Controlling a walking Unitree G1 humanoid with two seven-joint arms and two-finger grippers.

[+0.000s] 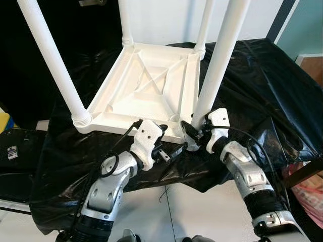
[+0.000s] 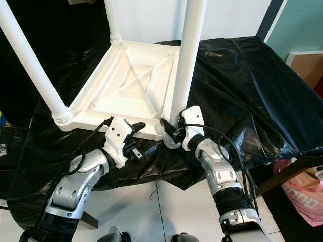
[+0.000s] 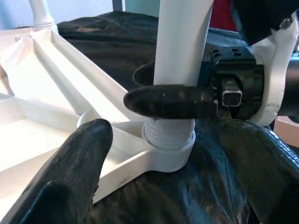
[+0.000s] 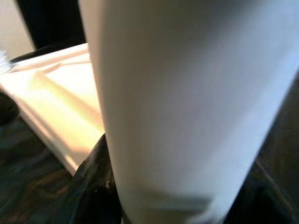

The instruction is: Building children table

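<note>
A white plastic children's table point(image 1: 146, 85) lies upside down on a black-covered surface, with its legs pointing up. The near right leg point(image 1: 217, 60) stands in its corner socket point(image 3: 168, 149). My right gripper point(image 1: 194, 133) is shut on this leg just above the threaded base, and one of its black fingers point(image 3: 173, 100) wraps across the front of the leg. The same leg point(image 4: 187, 102) looms close and blurred in the right wrist view. My left gripper point(image 1: 169, 141) hovers open at the table's near edge, just left of that corner, holding nothing.
The near left leg point(image 1: 53, 60) and two far legs point(image 1: 126, 25) stand upright. The black sheet point(image 1: 262, 75) drapes over the worktop edge toward me. A pink bag point(image 1: 308, 191) sits on the floor at the right, and dark items point(image 1: 12, 151) lie at the left.
</note>
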